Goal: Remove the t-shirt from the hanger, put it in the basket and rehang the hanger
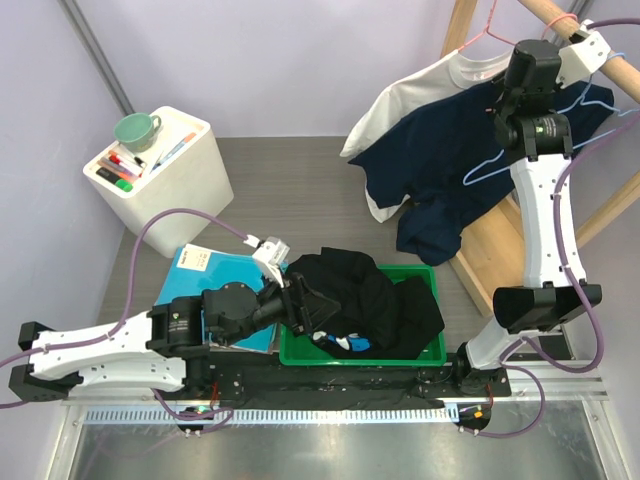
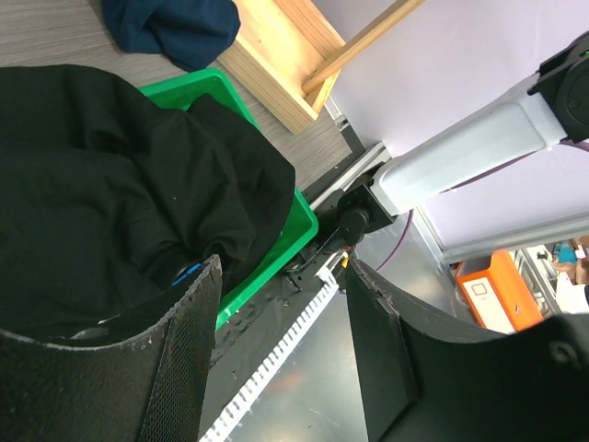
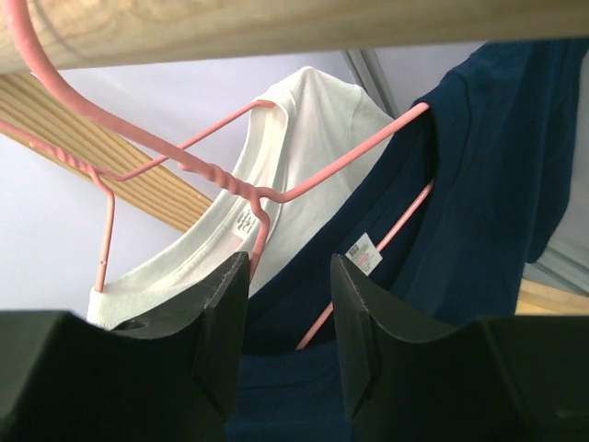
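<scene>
A white t-shirt (image 1: 420, 90) hangs on a pink hanger (image 3: 212, 170) from the wooden rod (image 3: 276, 23). A navy t-shirt (image 1: 450, 170) hangs beside it, draped low, with a light blue hanger (image 1: 497, 165) showing on it. My right gripper (image 1: 498, 103) is raised to the rod. In the right wrist view it (image 3: 290, 276) is open and holds nothing, with the navy collar (image 3: 479, 184) and a pink hanger wire just beyond the fingertips. My left gripper (image 1: 308, 305) is open and empty over a black garment (image 2: 110, 184) in the green bin (image 2: 290, 244).
A white box (image 1: 190, 175) with a green cup (image 1: 137, 130) and markers stands at the back left. A blue book (image 1: 205, 270) lies left of the bin. The wooden rack frame (image 1: 495, 240) stands right of the bin. An orange box (image 2: 492, 290) sits off the table.
</scene>
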Robot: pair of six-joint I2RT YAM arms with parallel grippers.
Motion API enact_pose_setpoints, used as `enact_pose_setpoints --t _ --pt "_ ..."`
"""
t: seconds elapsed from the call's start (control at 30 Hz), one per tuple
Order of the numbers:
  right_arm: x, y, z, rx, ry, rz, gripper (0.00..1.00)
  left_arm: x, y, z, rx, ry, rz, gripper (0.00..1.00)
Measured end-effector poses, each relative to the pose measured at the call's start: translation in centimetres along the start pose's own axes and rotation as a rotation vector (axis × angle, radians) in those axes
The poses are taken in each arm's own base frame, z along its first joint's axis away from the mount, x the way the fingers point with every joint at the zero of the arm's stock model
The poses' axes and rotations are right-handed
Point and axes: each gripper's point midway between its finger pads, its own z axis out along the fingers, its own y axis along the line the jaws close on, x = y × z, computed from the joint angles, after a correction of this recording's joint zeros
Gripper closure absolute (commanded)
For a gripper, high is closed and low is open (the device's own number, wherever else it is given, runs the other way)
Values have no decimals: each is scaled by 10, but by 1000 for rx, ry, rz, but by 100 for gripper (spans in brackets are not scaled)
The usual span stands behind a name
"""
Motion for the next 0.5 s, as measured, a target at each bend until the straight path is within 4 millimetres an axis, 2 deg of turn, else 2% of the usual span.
enact_pose_setpoints --t 0.33,0.47,0.5 --pt "12 15 7 -49 26 23 64 -2 -7 7 -8 9 6 43" --pt "12 18 7 -61 29 41 83 -4 -9 8 -10 11 8 43" --pt "13 18 8 -63 31 43 84 -4 -10 8 -9 11 7 43"
